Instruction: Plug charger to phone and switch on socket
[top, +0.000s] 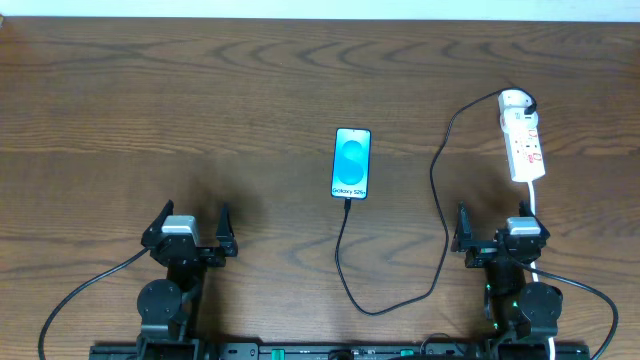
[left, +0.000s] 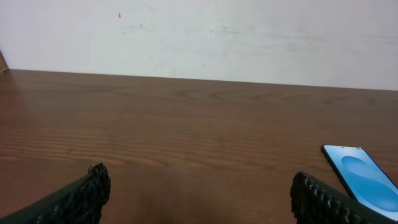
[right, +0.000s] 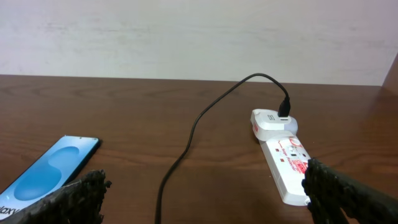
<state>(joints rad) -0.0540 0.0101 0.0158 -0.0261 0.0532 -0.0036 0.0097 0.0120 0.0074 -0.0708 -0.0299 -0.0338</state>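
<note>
The phone (top: 352, 163) lies flat at the table's middle, its cyan screen lit; it also shows in the left wrist view (left: 362, 175) and the right wrist view (right: 53, 168). The charger cable (top: 440, 200) runs from the phone's near end in a loop to its plug on the white socket strip (top: 523, 140) at the far right, and shows in the right wrist view (right: 186, 146) beside the socket (right: 285, 158). My left gripper (top: 190, 232) (left: 199, 190) is open and empty at the near left. My right gripper (top: 498, 230) (right: 205, 190) is open and empty, near the socket's near end.
The socket's white cord (top: 536, 205) runs toward the right arm's base. A pale wall (left: 199, 37) stands behind the table's far edge.
</note>
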